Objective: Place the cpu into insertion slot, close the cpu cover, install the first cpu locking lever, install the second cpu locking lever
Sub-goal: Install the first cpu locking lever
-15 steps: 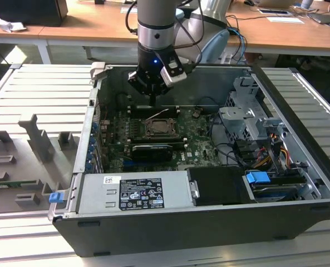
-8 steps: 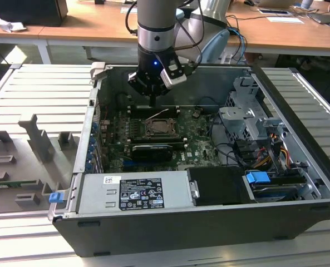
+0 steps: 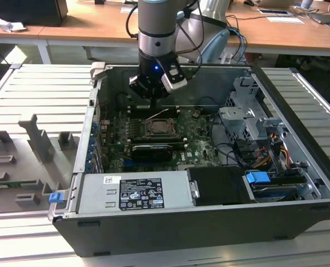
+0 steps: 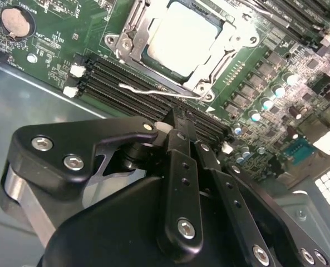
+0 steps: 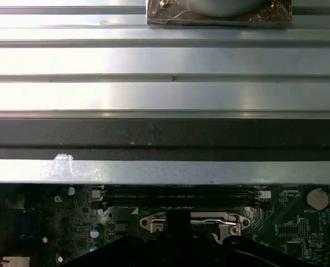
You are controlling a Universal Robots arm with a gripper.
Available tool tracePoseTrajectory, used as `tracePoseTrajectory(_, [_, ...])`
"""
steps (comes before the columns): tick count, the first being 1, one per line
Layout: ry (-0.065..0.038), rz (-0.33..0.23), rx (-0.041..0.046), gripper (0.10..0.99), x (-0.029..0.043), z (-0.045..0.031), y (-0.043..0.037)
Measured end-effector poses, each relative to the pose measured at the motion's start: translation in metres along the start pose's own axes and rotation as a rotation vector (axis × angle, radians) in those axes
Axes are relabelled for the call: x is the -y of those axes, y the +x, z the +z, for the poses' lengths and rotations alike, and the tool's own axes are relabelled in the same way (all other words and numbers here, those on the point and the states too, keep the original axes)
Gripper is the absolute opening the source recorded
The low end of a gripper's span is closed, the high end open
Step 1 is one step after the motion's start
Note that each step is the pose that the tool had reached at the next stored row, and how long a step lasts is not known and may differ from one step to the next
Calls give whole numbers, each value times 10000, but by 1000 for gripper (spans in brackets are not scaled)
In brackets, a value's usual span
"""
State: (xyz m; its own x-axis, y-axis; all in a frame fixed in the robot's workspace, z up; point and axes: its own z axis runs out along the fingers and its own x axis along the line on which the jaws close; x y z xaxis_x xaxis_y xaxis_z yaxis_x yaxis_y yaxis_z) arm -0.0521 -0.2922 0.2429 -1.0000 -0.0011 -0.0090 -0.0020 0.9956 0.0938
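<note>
My claw hangs low inside the open case. Its fingers look pressed together, and I see nothing pinched between them. In the second wrist view the tips sit right at a thin wire lever, which lies loose across the black memory slots. I cannot tell whether the tips touch it. Just beyond the lever is the slot, with the cpu seated in it, pale face up. The cover lies down around the cpu, which shows through its window. The green board spreads out all around the claw, and a coin cell sits well off to one side. In the exterior view the claw is just behind the slot, a grey power supply is further out at the near wall, and the case rests on a ribbed metal bench.
</note>
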Motion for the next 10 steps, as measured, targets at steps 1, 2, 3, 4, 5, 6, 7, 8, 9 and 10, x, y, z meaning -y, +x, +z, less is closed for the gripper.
tracePoseTrajectory(1, [-1, -13, 7, 106, 0, 5, -2])
tracePoseTrajectory(2, [1, -16, 6, 106, 1, 13, -17])
tracePoseTrajectory(3, [1, -18, 6, 106, 2, 21, -38])
tracePoseTrajectory(4, [1, -22, 6, 106, 3, 32, -65])
tracePoseTrajectory(5, [-1, -91, 0, 106, 3, 46, -85])
tracePoseTrajectory(6, [-4, -569, -43, 106, 6, 75, -92])
tracePoseTrajectory(7, [-5, -636, -49, 106, -5, 109, -157])
tracePoseTrajectory(8, [-7, -635, -48, 106, -20, 133, -213])
tracePoseTrajectory(9, [-26, -636, -49, 106, -17, 152, -248])
tracePoseTrajectory(10, [-41, -635, -48, 106, -17, 156, -249])
